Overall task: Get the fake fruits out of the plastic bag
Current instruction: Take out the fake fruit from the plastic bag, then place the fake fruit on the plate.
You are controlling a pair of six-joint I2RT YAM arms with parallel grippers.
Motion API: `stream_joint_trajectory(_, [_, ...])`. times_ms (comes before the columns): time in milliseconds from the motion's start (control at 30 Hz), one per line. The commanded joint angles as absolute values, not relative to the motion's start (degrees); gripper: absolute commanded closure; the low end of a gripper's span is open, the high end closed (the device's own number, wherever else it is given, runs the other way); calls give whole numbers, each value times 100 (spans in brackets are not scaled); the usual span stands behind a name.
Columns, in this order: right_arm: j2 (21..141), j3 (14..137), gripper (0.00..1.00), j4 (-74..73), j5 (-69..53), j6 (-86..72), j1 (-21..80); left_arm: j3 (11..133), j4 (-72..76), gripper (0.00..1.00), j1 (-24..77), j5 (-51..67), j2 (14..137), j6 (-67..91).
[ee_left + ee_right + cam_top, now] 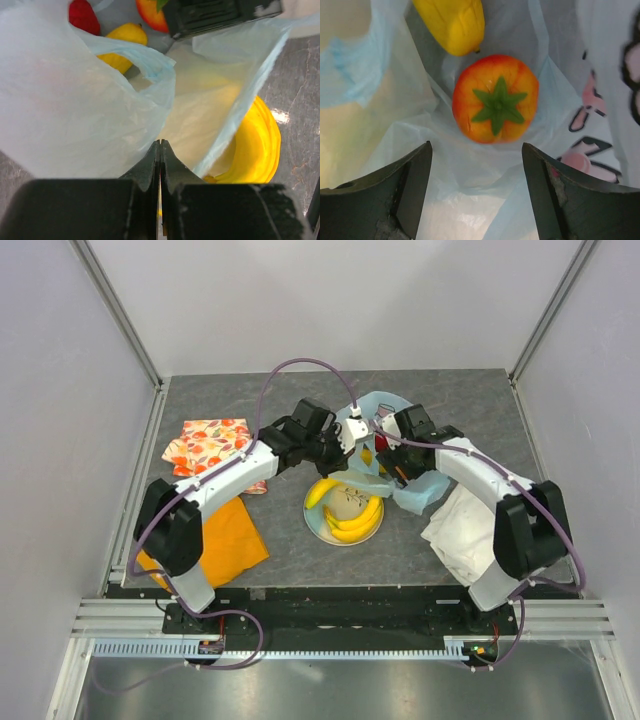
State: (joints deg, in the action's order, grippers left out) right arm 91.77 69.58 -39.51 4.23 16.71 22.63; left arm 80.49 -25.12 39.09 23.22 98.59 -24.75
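Looking down from above, we take the plate (pixel 316 528) in the middle of the bench (pixel 470 400) as our marker. Yellow bananas (pixel 360 525) lie curled on it, out of the plastic bag (pixel 412 495). The bag sits just beyond the plate and a little to its right, with its near edge reaching the plate's rim. Both arms reach in over the far side of the plate and meet at the bag.

In the left wrist view we see the left fingers (pixel 160 150) clenched tight, tip against tip, against the pale blue film at the bag's edge. We cannot tell whether a fold of it is caught between them. Past them, inside the bag on the plate's far side, lie a red fruit (pixel 82 15) and a small yellow fruit (pixel 122 45). The bananas on the plate show partly as a yellow blur through the film.

The right fingers (pixel 476 150) stand released and wide with nothing between them, hanging inside the bag over an orange-red fruit (pixel 495 100) with a green star-shaped calyx. They do not touch it. The small yellow fruit lies just beside it.

A white cloth (pixel 465 525) lies right of the plate and an orange cloth (pixel 225 540) left of it. A fruit-patterned cloth (pixel 205 445) lies to the plate's far left.
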Motion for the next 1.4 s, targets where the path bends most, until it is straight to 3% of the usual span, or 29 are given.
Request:
stream_joint_trajectory(0, [9658, 7154, 19, -3261, 677, 1810, 2250, 8007, -2188, 98, 3946, 2197, 9317, -2356])
stream_joint_trajectory(233, [10484, 7312, 13, -3006, 694, 1890, 2127, 8103, -2241, 98, 3938, 2145, 9325, -2285])
stream_joint_trajectory(367, [10486, 7181, 19, -2551, 694, 2030, 2066, 8209, -2259, 98, 3937, 2127, 9395, -2215])
stream_joint_trajectory(600, [9609, 6952, 61, -2127, 273, 2355, 1881, 8411, -2276, 99, 3937, 2066, 9527, -2171])
stream_joint_trajectory(700, [9012, 6864, 66, -2284, 115, 2522, 1863, 8534, -2294, 98, 3937, 2030, 9545, -2136])
stream_joint_trajectory(1133, [6698, 6681, 66, -3725, -1801, 3646, 1977, 8833, -2338, 98, 3867, 1645, 9475, -1794])
stream_joint_trajectory(1167, [6610, 6654, 66, -3779, -1854, 3778, 2134, 8842, -2355, 96, 3850, 1565, 9440, -1723])
stream_joint_trajectory(1233, [6566, 6627, 66, -3919, -2003, 4173, 2337, 8903, -2390, 76, 3780, 1442, 9352, -1408])
stream_joint_trajectory(1267, [6583, 6592, 66, -3963, -2004, 4323, 2608, 8938, -2417, 64, 3727, 1476, 9308, -1250])
stream_joint_trajectory(1300, [6618, 6574, 66, -3999, -1987, 4629, 2767, 9017, -2443, 45, 3570, 1537, 9221, -1065])
stream_joint_trajectory(1367, [6732, 6504, 66, -4052, -1942, 4938, 3205, 9070, -2470, 37, 3350, 1827, 9141, -477])
